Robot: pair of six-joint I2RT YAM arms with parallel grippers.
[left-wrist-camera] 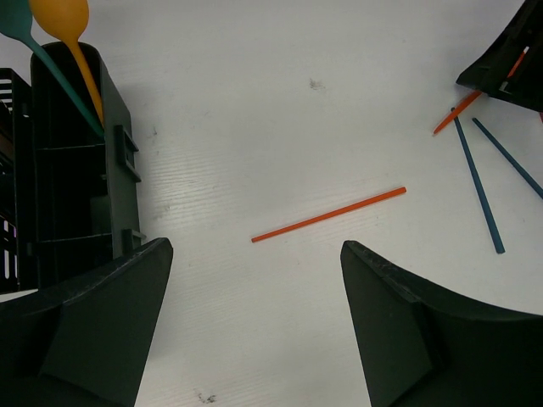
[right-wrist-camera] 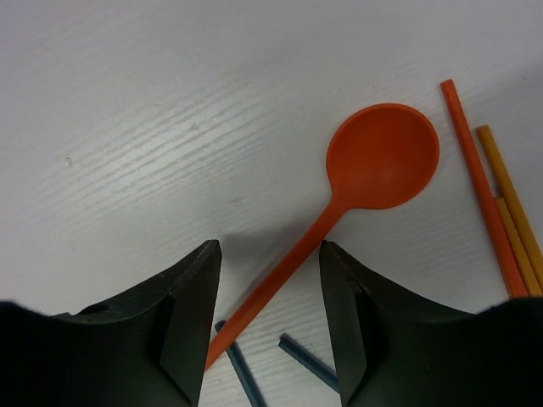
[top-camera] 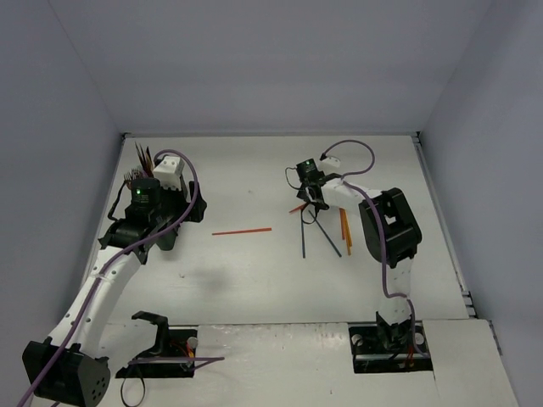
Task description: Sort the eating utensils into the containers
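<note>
The black mesh caddy (top-camera: 130, 180) stands at the far left, partly hidden by my left arm; in the left wrist view (left-wrist-camera: 76, 170) a yellow-orange spoon (left-wrist-camera: 64, 17) and a teal spoon (left-wrist-camera: 17, 36) stand in it. My left gripper (top-camera: 178, 222) (left-wrist-camera: 256, 254) is open and empty beside the caddy, above bare table. My right gripper (top-camera: 312, 203) (right-wrist-camera: 270, 248) is open, low over the table, with one finger on each side of the handle of an orange spoon (right-wrist-camera: 386, 157). The spoon lies flat.
An orange stick (top-camera: 242, 231) (left-wrist-camera: 329, 214) lies alone mid-table. Two blue sticks (top-camera: 305, 239) (right-wrist-camera: 242, 373) lie apart near the right gripper. An orange stick (right-wrist-camera: 479, 186) and yellow sticks (right-wrist-camera: 509, 199) lie just right of the spoon. Grey walls enclose the table.
</note>
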